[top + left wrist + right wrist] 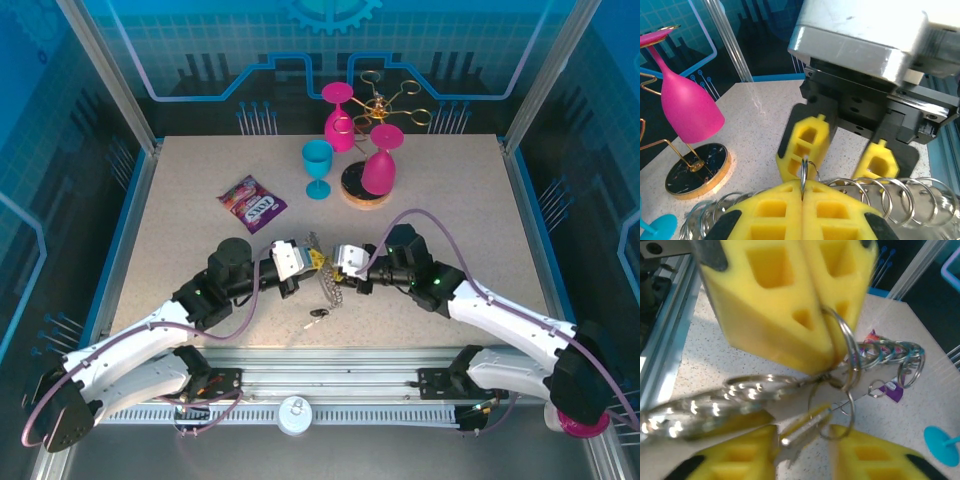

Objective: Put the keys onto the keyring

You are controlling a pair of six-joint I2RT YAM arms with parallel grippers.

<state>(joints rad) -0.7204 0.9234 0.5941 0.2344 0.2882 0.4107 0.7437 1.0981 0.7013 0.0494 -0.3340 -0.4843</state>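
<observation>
Strung out as a chain of linked silver rings, the keyring [330, 285]. Long axis from the gap between the two arms toward the near edge of the tabletop [180, 240] in the overhead view, upper end lifted. Lower end close to the surface, touching or not impossible to tell.

Both arms folded low, reaching inward from the near corners, wrists nose to nose over the near half.

Pressed together, the left pincer [312, 260], with yellow pads [770, 210] nipping a single ring edge-on partway along the chain. Spread, the right pincer [338, 265], with two yellow fingers [809, 142] apart, facing the left one's tips just beyond the pinched ring. From the right wrist, rings and a slim brassy piece in the gap between those fingers; in contact or not, cannot tell.

Flat on the tabletop just past the chain's lower end, a small key [318, 313] — apart from both pincers, long axis roughly left to right.

Farther back: a purple candy packet [252, 203], a blue goblet [318, 165], a pink goblet [380, 170] near a gold wire stand [392, 100].
</observation>
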